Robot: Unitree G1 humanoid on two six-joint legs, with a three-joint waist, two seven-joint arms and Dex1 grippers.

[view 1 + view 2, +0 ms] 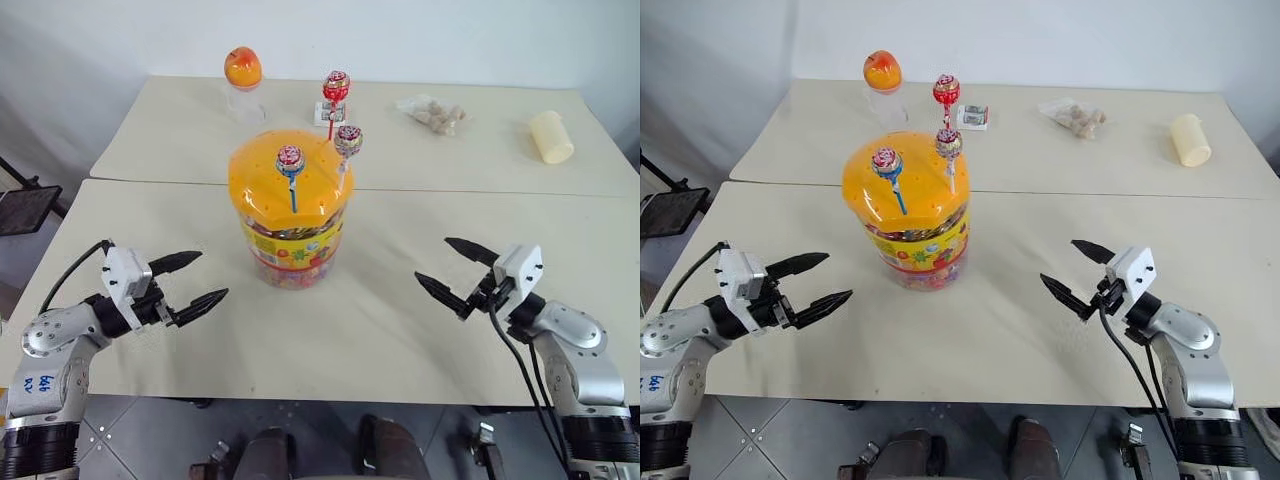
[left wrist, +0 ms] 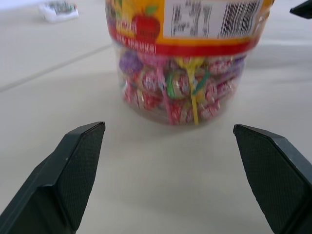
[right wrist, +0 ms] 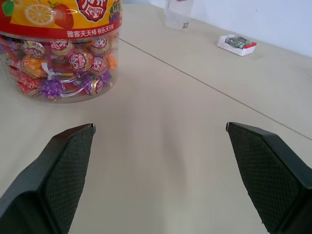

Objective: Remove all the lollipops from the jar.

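Left eye view: jar [image 1: 290, 235] on my worktop [image 1: 380, 310], between my two wide-open, empty hands.
Its clear plastic wall shows shiny wrapped sweets; three ball-headed lollipops [image 1: 290, 160] stand in its domed, hole-dotted orange lid; left hand [image 1: 190, 283], right hand [image 1: 455, 270].

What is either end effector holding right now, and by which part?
Nothing: the left end effector and right end effector are open, apart from the jar.
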